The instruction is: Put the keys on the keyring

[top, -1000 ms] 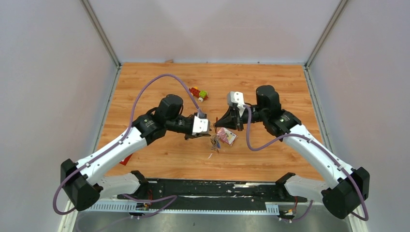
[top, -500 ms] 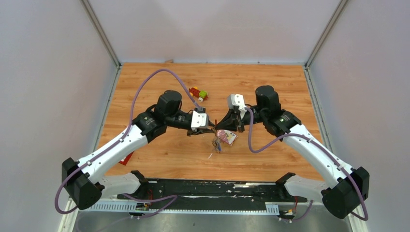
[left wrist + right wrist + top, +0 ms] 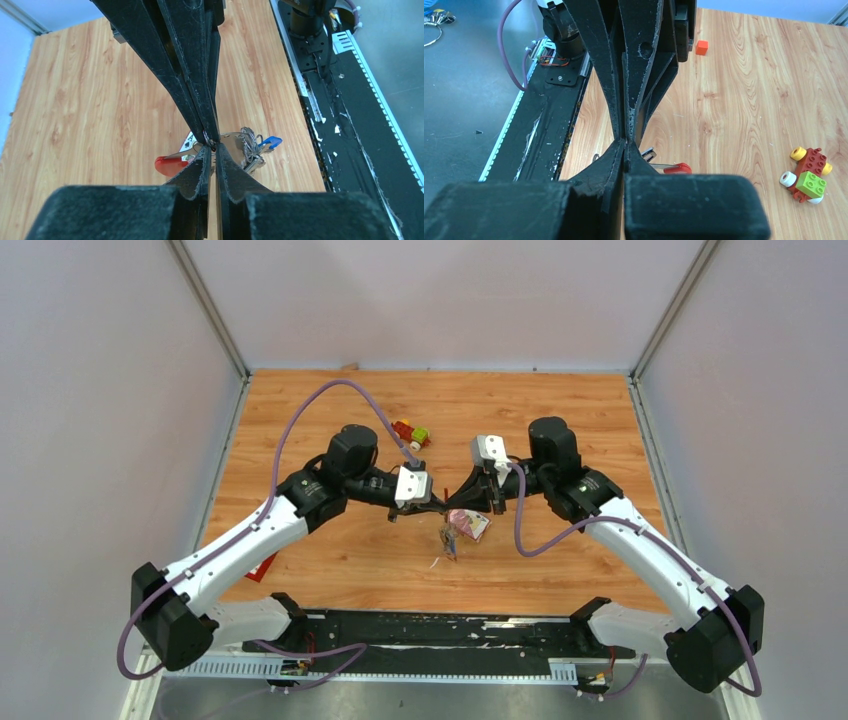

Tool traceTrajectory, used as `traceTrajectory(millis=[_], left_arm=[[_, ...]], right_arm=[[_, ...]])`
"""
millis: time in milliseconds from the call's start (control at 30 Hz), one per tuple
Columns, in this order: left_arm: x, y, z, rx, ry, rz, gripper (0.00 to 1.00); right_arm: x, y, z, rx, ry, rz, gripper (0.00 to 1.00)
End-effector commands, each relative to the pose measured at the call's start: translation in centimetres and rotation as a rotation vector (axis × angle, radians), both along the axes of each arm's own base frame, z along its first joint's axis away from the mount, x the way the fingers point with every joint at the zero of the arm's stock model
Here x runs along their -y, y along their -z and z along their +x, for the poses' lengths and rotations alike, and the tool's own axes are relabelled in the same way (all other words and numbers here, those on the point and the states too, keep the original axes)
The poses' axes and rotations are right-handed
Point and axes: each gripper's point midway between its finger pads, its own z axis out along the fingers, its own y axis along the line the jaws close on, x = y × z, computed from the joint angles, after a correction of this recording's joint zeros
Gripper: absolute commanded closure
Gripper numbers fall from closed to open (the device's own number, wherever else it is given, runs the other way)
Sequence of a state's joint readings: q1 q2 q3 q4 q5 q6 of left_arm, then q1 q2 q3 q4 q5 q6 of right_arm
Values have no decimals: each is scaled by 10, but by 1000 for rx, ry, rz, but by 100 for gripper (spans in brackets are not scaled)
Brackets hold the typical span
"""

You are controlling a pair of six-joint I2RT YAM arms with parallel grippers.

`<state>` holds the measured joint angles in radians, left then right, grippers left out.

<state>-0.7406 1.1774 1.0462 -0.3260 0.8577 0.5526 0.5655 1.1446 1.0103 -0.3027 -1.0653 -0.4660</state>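
Left hand (image 3: 211,150) and right hand (image 3: 625,150) both pressed together, tip to tip above the bench (image 3: 100,115), apparently pinching the keyring (image 3: 170,165), keys (image 3: 252,147) dangling at 6 o'clock of the tips; advise one grip firm, the other prying the coil slowly, without twist.

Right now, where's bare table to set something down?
Free: far strip between toy car and back wall; near strip between keys and black base rail. Crowded: centre, where left fingers and right fingers meet at keyring beside foil packet.
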Motion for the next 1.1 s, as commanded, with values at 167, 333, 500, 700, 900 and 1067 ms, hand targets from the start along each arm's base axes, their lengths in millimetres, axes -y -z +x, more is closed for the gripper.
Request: traceTrajectory(millis=[167, 333, 500, 700, 900, 1067], left_arm=[[5, -21, -4, 15, 29, -59, 100], [-3, -18, 5, -2, -65, -11, 100], [-13, -16, 18, -2, -169, 85, 100], [-19, -23, 20, -6, -243, 142, 100], [-18, -21, 19, -39, -261, 179, 100], [-15, -19, 12, -90, -258, 233, 100]], right_arm=[[-1, -5, 5, 33, -5, 14, 100], [1, -1, 10, 39, 23, -4, 100], [2, 0, 11, 49, 30, -5, 92], [1, 2, 12, 42, 29, -8, 88], [1, -4, 9, 38, 27, 6, 76], [1, -9, 7, 37, 23, 22, 64]])
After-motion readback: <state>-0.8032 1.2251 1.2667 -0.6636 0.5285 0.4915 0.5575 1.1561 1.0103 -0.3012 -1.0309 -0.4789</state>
